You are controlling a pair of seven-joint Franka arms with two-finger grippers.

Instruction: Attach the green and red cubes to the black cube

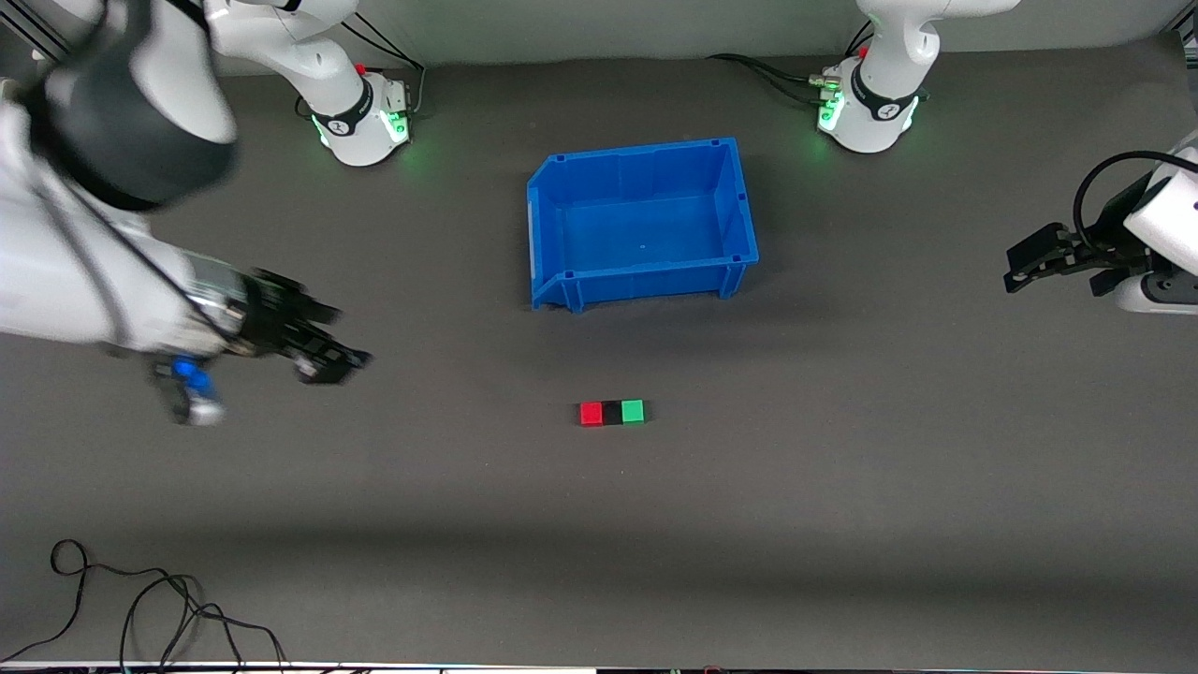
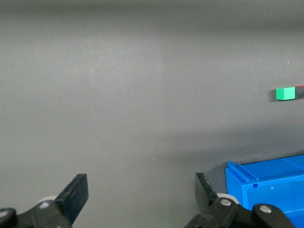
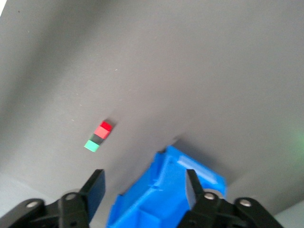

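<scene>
No writing on red cube (image 1: 591, 414), black cube (image 1: 612, 413), green cube (image 1: 633, 411).

Red cube (image 1: 591, 414), black cube (image 1: 612, 413), green cube (image 1: 633, 411); plain blue bin (image 1: 641, 279); dark grey mat (image 1: 842, 487).

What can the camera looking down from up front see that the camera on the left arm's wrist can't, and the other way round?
Only the front view shows both arms' bases, the right claw and the whole blue bin. Only the left wrist view shows the left claw up close, its fingers spread open. Both show the green cube, at least part of the black cube and a sliver of the red cube, and the grey mat.
</scene>
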